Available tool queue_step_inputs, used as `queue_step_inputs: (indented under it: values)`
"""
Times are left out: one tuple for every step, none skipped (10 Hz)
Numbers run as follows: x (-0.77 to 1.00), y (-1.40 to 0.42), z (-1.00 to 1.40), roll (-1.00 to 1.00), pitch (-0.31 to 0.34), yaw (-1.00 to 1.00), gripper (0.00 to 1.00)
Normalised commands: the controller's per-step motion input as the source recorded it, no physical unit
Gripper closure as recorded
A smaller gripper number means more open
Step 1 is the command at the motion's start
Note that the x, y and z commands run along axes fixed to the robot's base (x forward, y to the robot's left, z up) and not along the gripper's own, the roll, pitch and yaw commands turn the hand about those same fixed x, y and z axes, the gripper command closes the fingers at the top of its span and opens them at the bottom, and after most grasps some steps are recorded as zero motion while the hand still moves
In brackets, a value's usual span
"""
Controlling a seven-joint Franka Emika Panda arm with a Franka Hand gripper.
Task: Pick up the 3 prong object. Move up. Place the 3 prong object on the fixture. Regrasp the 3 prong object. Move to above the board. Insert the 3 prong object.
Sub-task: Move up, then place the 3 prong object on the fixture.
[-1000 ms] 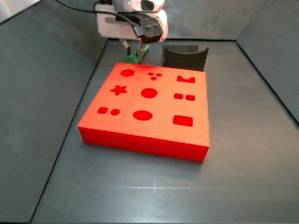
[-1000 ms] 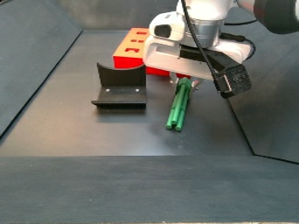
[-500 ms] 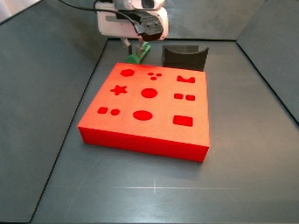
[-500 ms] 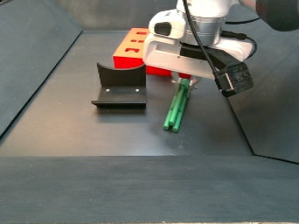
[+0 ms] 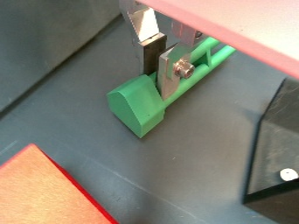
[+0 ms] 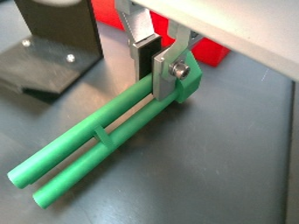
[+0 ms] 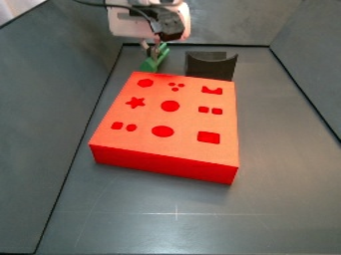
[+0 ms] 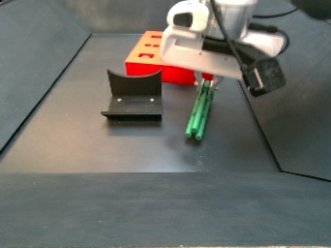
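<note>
The 3 prong object (image 8: 199, 111) is a long green piece with a block head and parallel prongs. My gripper (image 8: 207, 81) is shut on it near the head, and it hangs tilted with its prong end low, close to the floor. In both wrist views the silver fingers (image 5: 176, 72) (image 6: 169, 80) clamp the green piece (image 5: 142, 101) (image 6: 105, 144). In a side view the gripper (image 7: 158, 46) holds the piece (image 7: 155, 58) just behind the board's far edge. The red board (image 7: 167, 120) lies flat with shaped holes. The dark fixture (image 8: 132, 95) stands beside the piece, apart from it.
The fixture (image 7: 210, 63) stands behind the board's far right corner. Dark walls enclose the grey floor; one wall runs close to the gripper's right (image 8: 278, 116). The board (image 8: 146, 53) lies in front of the gripper. The fixture (image 6: 52, 44) and board (image 5: 47, 192) show in wrist views.
My gripper has risen a little with the green piece in it. The piece's head end has gone up and the prong end has followed. Board and fixture have not moved.
</note>
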Motion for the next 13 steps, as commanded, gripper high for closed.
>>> queue_step_inputs:
  values:
    - [0.00,0.00,0.63,-0.03,0.043,-0.03,1.00]
    - [0.00,0.00,0.45,-0.04,0.049,-0.02,1.00]
    - [-0.01,-0.01,0.26,-0.06,0.034,-0.01,1.00]
    - [0.00,0.00,1.00,0.00,0.000,0.00,1.00]
    - [0.01,0.00,1.00,-0.01,-0.014,0.01,1.00]
    - [-0.01,0.00,1.00,-0.02,0.013,0.01,1.00]
    - [-0.01,-0.01,1.00,-0.03,0.017,0.01,1.00]
    - [-0.01,-0.01,1.00,-0.05,0.025,0.02,1.00]
    - [-0.01,-0.01,1.00,-0.06,0.025,0.02,1.00]
    - [-0.01,-0.01,0.96,-0.08,0.027,0.02,1.00]
    - [-0.01,-0.02,0.75,-0.10,0.034,0.02,1.00]
    - [-0.01,-0.01,0.60,-0.11,0.040,0.01,1.00]
    - [0.00,-0.01,0.44,-0.12,0.046,0.01,1.00]
